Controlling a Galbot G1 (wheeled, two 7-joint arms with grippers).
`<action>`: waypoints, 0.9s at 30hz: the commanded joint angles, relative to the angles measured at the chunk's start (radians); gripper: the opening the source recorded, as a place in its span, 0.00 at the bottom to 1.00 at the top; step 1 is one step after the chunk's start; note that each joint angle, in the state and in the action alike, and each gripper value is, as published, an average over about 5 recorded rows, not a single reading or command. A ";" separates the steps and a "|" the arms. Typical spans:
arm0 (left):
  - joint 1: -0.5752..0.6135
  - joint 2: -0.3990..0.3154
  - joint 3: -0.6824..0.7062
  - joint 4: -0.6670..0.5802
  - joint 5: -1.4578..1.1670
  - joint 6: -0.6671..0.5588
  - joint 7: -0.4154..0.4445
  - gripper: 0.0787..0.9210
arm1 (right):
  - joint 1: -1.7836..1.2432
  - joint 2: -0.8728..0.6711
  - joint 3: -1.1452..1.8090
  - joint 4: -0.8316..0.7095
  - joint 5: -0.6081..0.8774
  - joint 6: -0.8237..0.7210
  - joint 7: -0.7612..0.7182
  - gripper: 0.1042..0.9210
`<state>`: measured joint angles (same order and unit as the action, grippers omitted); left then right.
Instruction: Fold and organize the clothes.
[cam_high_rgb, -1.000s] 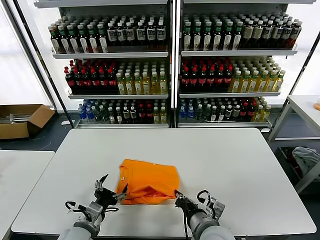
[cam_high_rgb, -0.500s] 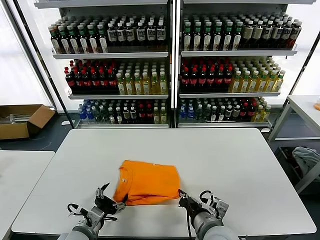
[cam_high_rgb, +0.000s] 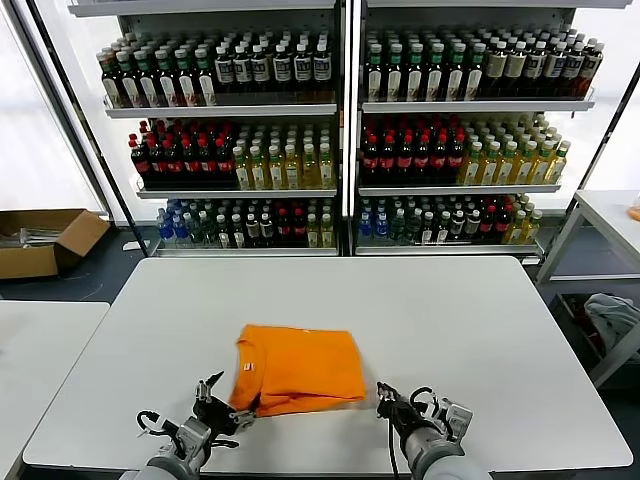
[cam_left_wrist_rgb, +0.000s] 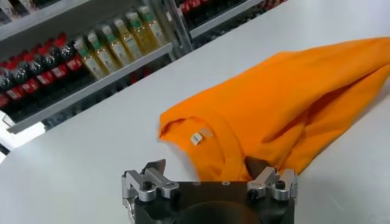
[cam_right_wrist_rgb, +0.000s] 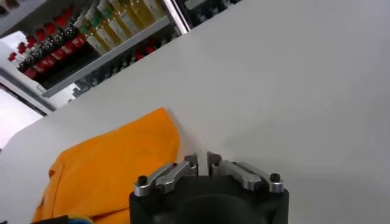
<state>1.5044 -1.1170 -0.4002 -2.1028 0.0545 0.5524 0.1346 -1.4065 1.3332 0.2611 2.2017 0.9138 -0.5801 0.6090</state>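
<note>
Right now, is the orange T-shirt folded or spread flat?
Folded: the orange T-shirt lies as a compact layered rectangle on the table, collar label showing, no sleeves spread out.

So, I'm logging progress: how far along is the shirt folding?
Done: the orange T-shirt lies folded into a compact rectangle on the white table. In hand: nothing; the left gripper is open at its near-left corner, the right gripper shut, off the cloth. Left: perhaps tidying.
</note>
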 joint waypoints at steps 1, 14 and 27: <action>-0.009 0.004 -0.049 -0.134 -0.099 0.003 -0.034 0.88 | 0.061 0.026 0.012 0.047 0.040 0.001 -0.061 0.24; -0.035 -0.001 -0.111 -0.156 -0.206 0.005 -0.100 0.88 | 0.145 0.121 -0.106 -0.205 0.058 0.000 0.034 0.71; -0.052 -0.012 -0.104 -0.125 -0.226 0.007 -0.118 0.88 | 0.083 0.093 -0.124 -0.125 0.021 0.002 0.070 0.59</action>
<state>1.4604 -1.1265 -0.4951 -2.2231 -0.1390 0.5586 0.0356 -1.3122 1.4195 0.1593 2.0675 0.9542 -0.5761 0.6467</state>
